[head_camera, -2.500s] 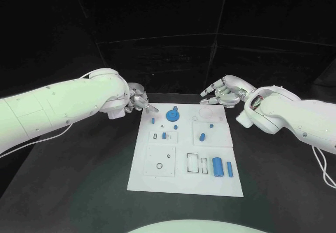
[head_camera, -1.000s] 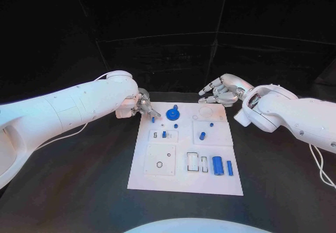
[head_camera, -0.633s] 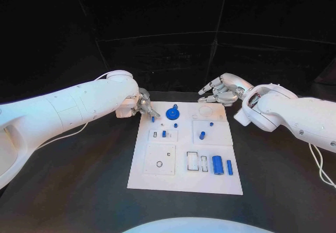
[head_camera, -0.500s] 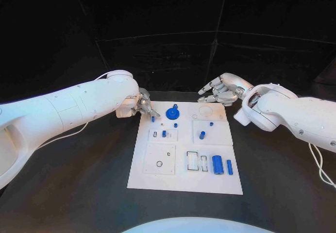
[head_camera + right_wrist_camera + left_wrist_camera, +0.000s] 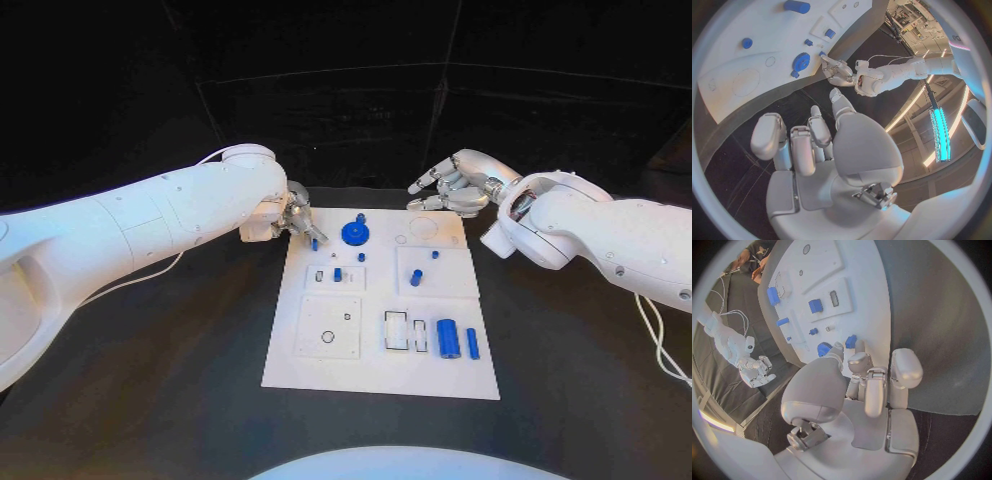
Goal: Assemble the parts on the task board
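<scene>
Peg (image 5: 315,243): small blue part, between the left hand's open fingertips, not yet pinched, standing on the task board near its far-left corner. Left wrist view is showing it (image 5: 851,341) between thumb tip and a fingertip, on the board surface.

Left hand (image 5: 293,217): sitting at the board's far-left corner, thumb and one finger closing on the peg, other fingers curling alongside (image 5: 873,382).

Task board (image 5: 433,380): white plate lying flat mid-table, long axis running away from the robot.

Gear (image 5: 355,235): round blue part sitting near the board's far edge, just right of the peg, with a small blue stub (image 5: 361,218) standing at its far side.

Small parts: blue block (image 5: 338,274) standing in the board's left-middle panel; blue pin (image 5: 415,278) tilting in the right-middle panel, small blue dot (image 5: 434,255) just beyond it, another dot (image 5: 361,257) between gear and block.

Cylinder (image 5: 449,340): large blue part lying at the board's near-right area, thin blue bar (image 5: 473,344) lying just beside it toward the right edge, both parallel to the long axis.

Right hand (image 5: 456,190): hanging off the board's far-right corner, holding nothing, fingers loosely bent and apart (image 5: 811,145), not touching the board.

Table (image 5: 159,380): black surface carrying the board.
</scene>
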Motion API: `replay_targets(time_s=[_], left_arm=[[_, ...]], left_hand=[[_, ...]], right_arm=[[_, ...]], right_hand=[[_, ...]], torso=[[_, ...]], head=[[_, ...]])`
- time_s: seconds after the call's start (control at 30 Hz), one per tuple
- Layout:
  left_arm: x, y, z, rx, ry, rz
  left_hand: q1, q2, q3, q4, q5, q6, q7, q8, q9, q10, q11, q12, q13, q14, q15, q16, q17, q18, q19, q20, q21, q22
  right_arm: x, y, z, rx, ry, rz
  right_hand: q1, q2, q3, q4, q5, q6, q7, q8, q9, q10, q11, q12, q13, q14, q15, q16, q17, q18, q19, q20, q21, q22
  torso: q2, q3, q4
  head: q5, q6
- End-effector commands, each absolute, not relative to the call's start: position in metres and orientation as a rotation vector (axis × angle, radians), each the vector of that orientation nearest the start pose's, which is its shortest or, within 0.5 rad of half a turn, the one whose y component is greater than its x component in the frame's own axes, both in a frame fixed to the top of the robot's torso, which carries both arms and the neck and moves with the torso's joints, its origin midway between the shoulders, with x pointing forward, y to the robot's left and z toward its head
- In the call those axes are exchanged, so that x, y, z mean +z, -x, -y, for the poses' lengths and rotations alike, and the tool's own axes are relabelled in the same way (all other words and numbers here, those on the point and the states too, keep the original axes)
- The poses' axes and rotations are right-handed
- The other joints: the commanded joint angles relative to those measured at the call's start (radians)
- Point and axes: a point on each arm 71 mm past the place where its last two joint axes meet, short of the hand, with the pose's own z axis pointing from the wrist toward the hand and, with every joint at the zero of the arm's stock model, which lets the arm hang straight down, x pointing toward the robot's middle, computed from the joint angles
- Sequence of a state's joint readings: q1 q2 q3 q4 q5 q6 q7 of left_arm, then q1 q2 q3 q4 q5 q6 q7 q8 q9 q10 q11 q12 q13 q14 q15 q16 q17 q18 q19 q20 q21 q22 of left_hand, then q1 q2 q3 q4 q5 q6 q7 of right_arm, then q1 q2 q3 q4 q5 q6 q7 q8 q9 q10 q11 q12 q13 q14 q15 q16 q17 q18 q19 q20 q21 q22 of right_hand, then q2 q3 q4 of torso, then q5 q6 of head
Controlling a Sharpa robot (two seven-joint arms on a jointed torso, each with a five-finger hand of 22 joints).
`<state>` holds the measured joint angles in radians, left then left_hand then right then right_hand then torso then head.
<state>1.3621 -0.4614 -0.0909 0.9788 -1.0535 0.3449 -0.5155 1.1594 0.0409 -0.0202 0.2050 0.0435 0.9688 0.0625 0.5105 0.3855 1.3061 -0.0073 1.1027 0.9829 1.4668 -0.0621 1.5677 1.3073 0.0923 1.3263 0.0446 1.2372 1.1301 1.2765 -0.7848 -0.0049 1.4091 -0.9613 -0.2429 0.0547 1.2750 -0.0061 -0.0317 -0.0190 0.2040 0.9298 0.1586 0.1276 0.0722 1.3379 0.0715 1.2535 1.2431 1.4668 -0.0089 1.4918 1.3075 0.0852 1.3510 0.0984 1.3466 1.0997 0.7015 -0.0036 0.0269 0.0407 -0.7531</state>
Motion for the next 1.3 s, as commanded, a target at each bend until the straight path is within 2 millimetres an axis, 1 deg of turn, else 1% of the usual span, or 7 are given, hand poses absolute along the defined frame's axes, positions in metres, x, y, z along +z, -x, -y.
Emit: replay_targets(time_s=[0.03,0.3,0.43,0.6,0.83,1.2,1.3], left_arm=[[-0.187,-0.579,-0.18,-0.206,0.14,-2.368],[-0.187,-0.579,-0.179,-0.211,0.142,-2.362],[-0.187,-0.58,-0.179,-0.224,0.151,-2.353],[-0.187,-0.58,-0.179,-0.252,0.172,-2.353],[-0.186,-0.576,-0.183,-0.312,0.234,-2.335],[-0.18,-0.556,-0.195,-0.436,0.377,-2.273],[-0.177,-0.549,-0.196,-0.465,0.394,-2.24]], left_hand=[[0.016,0.002,0.002,-0.01,0.004,0.007,0.0,-0.007,-0.002,0.0,-0.004,0.002,-0.002,0.104,-0.01,0.003,0.263,0.01,0.004,-0.005,0.002,0.001],[0.088,0.033,0.032,-0.061,0.004,0.008,-0.004,-0.011,-0.009,0.001,-0.008,0.001,-0.003,0.104,-0.012,0.003,0.263,0.01,0.005,-0.007,0.002,0.005],[0.166,0.064,0.084,-0.117,0.005,0.006,-0.012,-0.014,-0.013,-0.001,-0.016,-0.003,-0.007,0.104,-0.016,0.003,0.263,0.01,0.005,-0.01,0.001,0.006],[0.223,0.078,0.133,-0.167,0.005,0.006,-0.017,-0.011,-0.012,-0.003,-0.02,-0.01,-0.011,0.104,-0.019,0.003,0.263,0.009,0.005,-0.013,0.002,0.008],[0.224,0.068,0.191,-0.204,0.005,0.002,-0.012,-0.003,-0.005,0.0,-0.016,-0.022,-0.022,0.104,-0.017,0.003,0.263,0.008,0.006,-0.013,0.003,0.013],[0.177,0.041,0.276,-0.231,0.005,0.0,-0.014,0.018,0.01,0.006,-0.018,-0.036,-0.039,0.103,-0.018,0.0,0.258,0.009,0.006,-0.013,-0.002,0.013],[0.145,0.022,0.331,-0.245,0.004,-0.001,-0.016,0.032,0.02,0.015,-0.02,-0.033,-0.036,0.103,-0.02,0.002,0.261,0.008,0.011,-0.014,0.003,0.021]], right_arm=[[-0.142,-0.521,0.2,0.986,-0.196,-1.677],[-0.142,-0.521,0.2,0.987,-0.195,-1.678],[-0.142,-0.522,0.199,0.987,-0.195,-1.679],[-0.142,-0.522,0.199,0.987,-0.195,-1.679],[-0.142,-0.522,0.2,0.987,-0.195,-1.679],[-0.142,-0.522,0.202,0.982,-0.197,-1.679],[-0.142,-0.522,0.202,0.982,-0.197,-1.68]], right_hand=[[0.0,0.012,-0.005,0.0,0.004,-0.008,-0.002,0.004,0.0,-0.006,-0.002,-0.003,-0.001,0.063,0.001,-0.006,0.079,0.009,-0.006,0.0,-0.007,-0.002],[0.0,0.013,-0.005,0.001,0.004,-0.009,-0.002,0.004,-0.001,-0.005,-0.002,-0.003,-0.001,0.063,0.001,-0.006,0.079,0.009,-0.006,0.0,-0.007,-0.002],[0.0,0.013,-0.005,0.001,0.004,-0.009,-0.002,0.004,-0.001,-0.005,-0.002,-0.003,-0.001,0.063,0.001,-0.006,0.079,0.009,-0.006,0.0,-0.007,-0.002],[0.0,0.013,-0.005,0.001,0.004,-0.009,-0.002,0.004,-0.001,-0.005,-0.002,-0.003,-0.001,0.063,0.001,-0.006,0.079,0.009,-0.006,0.0,-0.007,-0.002],[0.0,0.013,-0.005,0.001,0.004,-0.009,-0.002,0.004,-0.001,-0.005,-0.002,-0.003,-0.001,0.063,0.001,-0.006,0.079,0.009,-0.006,0.0,-0.007,-0.002],[0.0,0.013,-0.005,0.001,0.004,-0.009,-0.002,0.004,-0.001,-0.005,-0.002,-0.003,-0.001,0.063,0.001,-0.006,0.079,0.009,-0.006,0.0,-0.007,-0.002],[0.001,0.014,-0.005,0.001,0.005,-0.009,-0.002,0.004,-0.001,-0.006,-0.002,-0.003,-0.001,0.063,0.001,-0.006,0.079,0.009,-0.006,0.0,-0.007,-0.002]], torso=[[0.0,-0.0001,-0.0001],[0.0,0.0,0.0005],[0.0,-0.0002,0.0008],[0.0,-0.0002,0.0008],[-0.001,0.0005,0.0014],[-0.002,0.0017,0.0033],[-0.001,0.0014,0.0004]], head=[[0.0,-0.002],[-0.002,-0.005],[-0.003,-0.006],[-0.004,-0.007],[-0.002,-0.007],[-0.001,-0.01],[0.003,-0.008]])
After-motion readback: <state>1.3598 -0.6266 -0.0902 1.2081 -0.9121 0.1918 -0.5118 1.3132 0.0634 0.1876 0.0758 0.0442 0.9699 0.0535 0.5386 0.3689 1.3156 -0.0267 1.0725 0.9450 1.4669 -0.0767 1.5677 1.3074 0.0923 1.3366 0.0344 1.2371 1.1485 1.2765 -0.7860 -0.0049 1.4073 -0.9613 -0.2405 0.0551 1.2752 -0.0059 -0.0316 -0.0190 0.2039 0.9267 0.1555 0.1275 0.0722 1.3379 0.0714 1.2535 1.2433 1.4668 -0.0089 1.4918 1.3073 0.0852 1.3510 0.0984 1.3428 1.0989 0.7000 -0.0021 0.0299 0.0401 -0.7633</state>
